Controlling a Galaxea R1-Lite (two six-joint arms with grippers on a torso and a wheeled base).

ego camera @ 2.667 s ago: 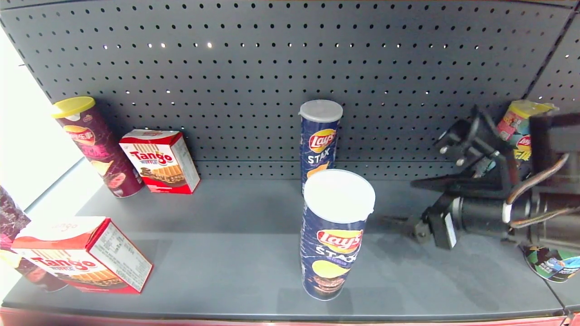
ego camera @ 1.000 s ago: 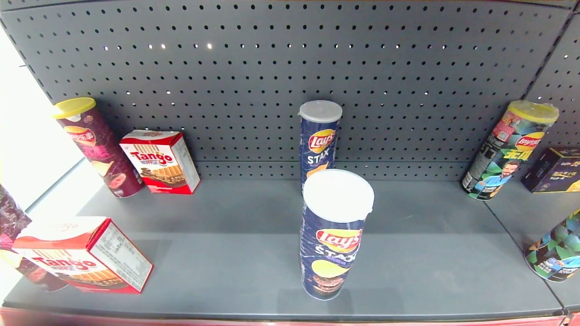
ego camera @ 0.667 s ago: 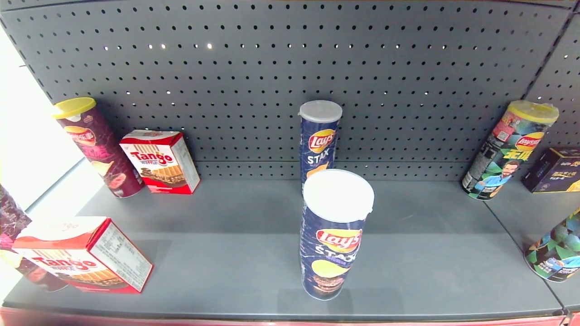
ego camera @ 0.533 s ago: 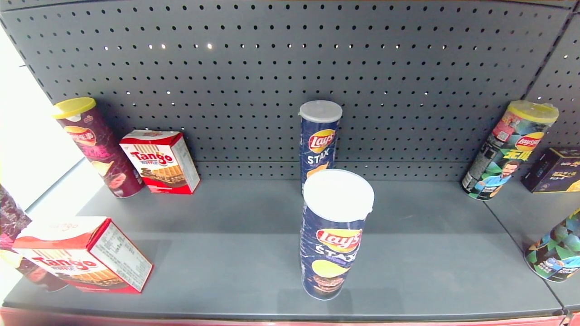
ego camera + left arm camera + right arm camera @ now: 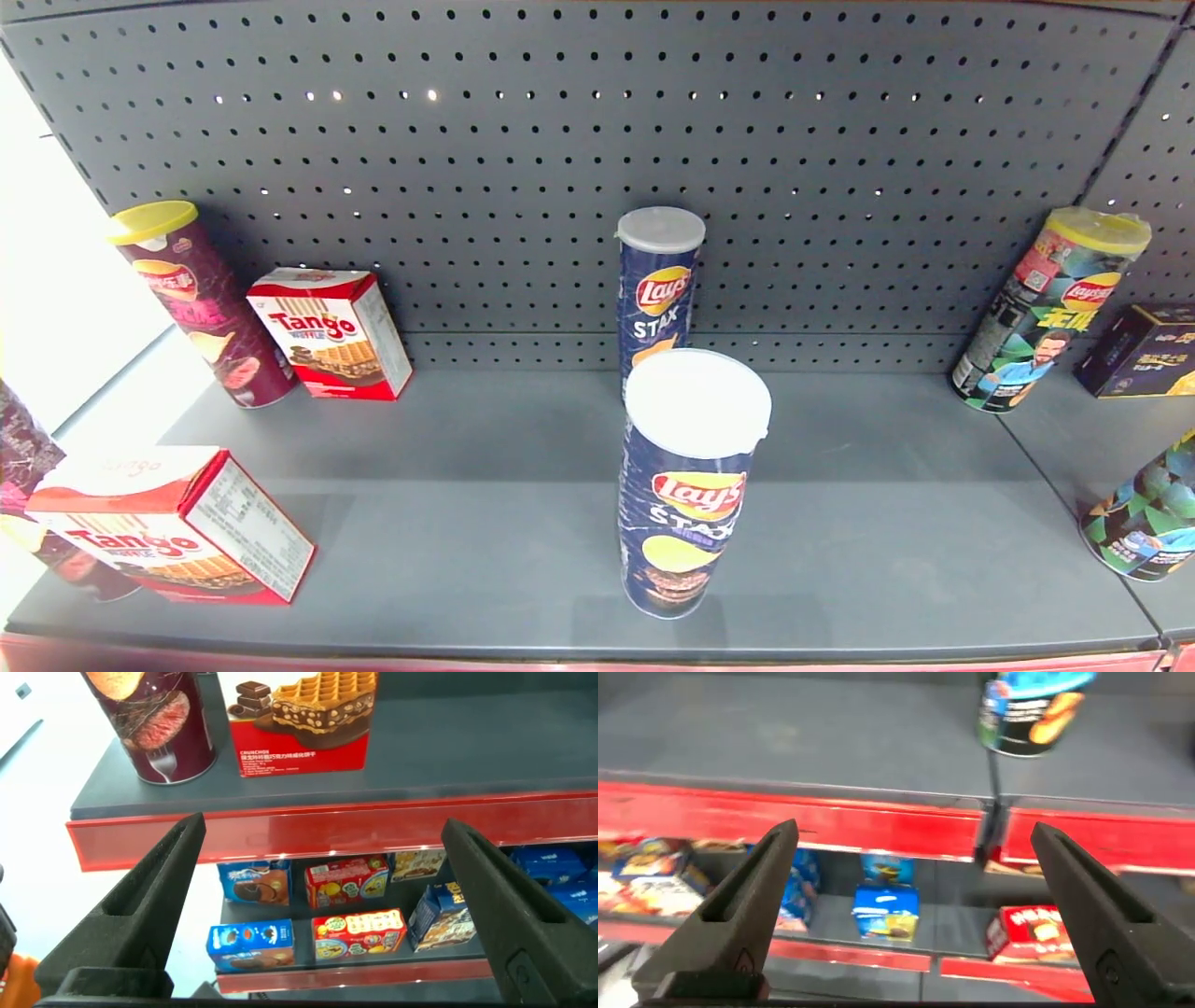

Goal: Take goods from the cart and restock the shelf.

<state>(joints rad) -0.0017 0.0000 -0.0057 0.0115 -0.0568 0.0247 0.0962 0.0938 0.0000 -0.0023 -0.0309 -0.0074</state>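
Well, the left hand point(image 5: 322, 835) and right hand point(image 5: 915, 833) are wide open, holding nothing, low by the front edge of the shelf point(image 5: 467, 523). A can point(image 5: 695, 481) stands upright up ahead, mid-shelf, between them.

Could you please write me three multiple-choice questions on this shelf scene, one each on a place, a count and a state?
1. Where does the near blue can stand?
A. Right in front of the far blue can
B. On top of a box
C. At the far left end

2. How many red boxes show in the head view?
A. One
B. Two
C. Four

3. The left gripper is:
A. Open and empty
B. Shut on a can
C. Shut on a box

1 A: the two cans stand in line, front to back.
2 B: one at the back, one near the front edge.
3 A: its fingers stand wide apart with nothing between them.
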